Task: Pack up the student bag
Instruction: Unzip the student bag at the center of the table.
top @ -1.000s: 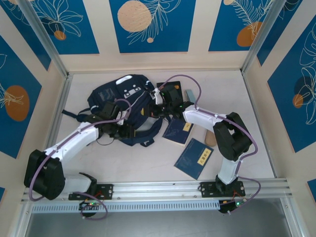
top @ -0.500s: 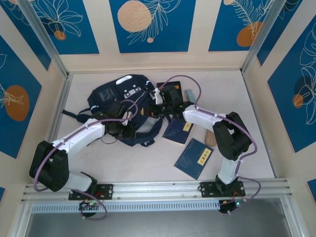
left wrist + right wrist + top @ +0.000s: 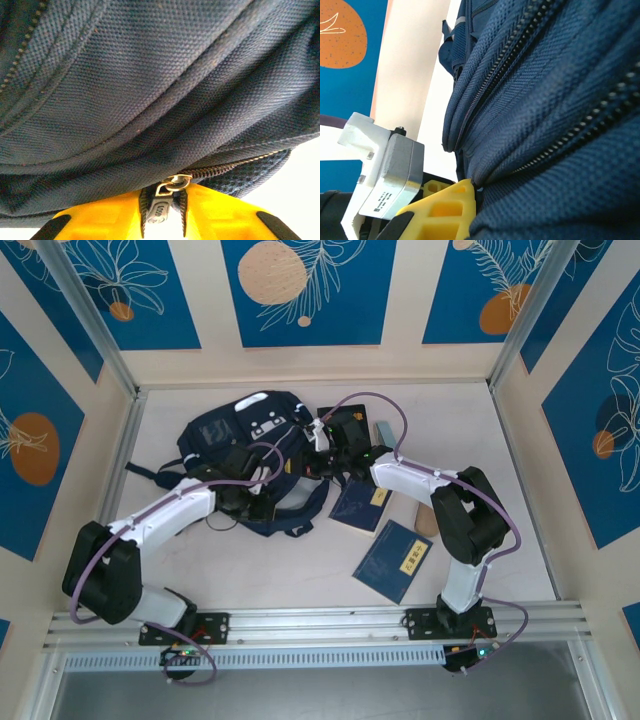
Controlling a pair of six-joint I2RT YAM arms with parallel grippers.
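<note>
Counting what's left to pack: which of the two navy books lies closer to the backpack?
The rear book, lying right beside the student bag; the other book sits apart, nearer the front rail.

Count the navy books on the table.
2: one book beside the bag, partly under the right arm; another nearer, to its right. More may be hidden under the arms.

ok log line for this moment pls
left gripper: shut on zipper pull | right gripper: shut on student bag fabric | books: two beside bag
</note>
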